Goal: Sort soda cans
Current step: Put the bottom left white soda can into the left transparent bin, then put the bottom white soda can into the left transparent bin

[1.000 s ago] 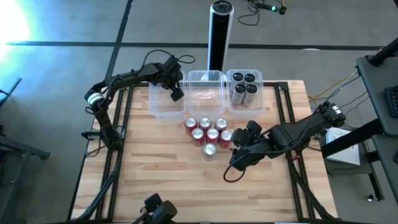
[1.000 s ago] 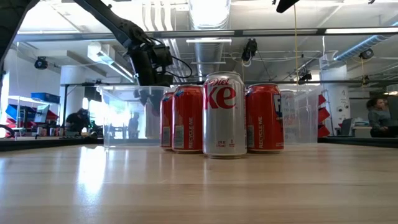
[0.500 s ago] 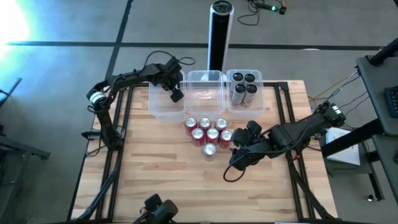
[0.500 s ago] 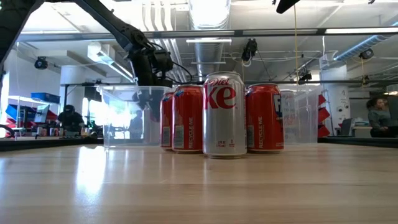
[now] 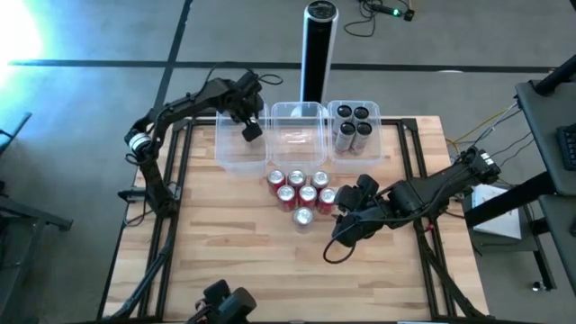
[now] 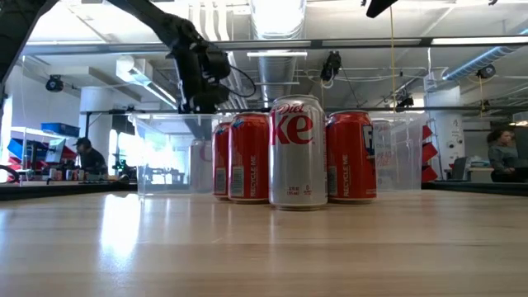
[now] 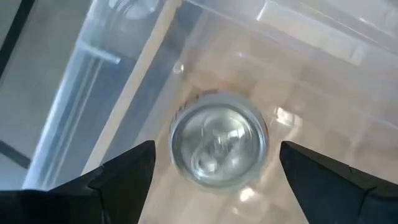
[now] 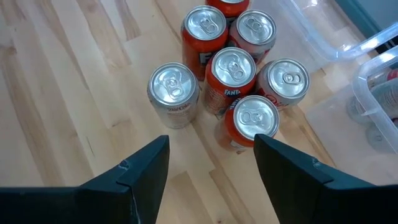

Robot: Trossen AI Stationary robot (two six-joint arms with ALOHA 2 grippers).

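Observation:
Several red soda cans and one silver can stand clustered at mid-table. Several dark grey cans stand in the right clear tub. My left gripper is open above the left tub. A can stands upright on that tub's floor, below and between the fingers, untouched. My right gripper is open, just to the near right of the cluster.
Three clear tubs sit side by side along the table's far edge; the middle one holds no cans. A tall black post stands behind them. Bare wood lies at the table's near half and left side. People show in the room beyond.
My left gripper has risen out of the left tub to just above its rim, moving slightly toward the far edge. The can stays standing on the tub floor. My right arm has kept still.

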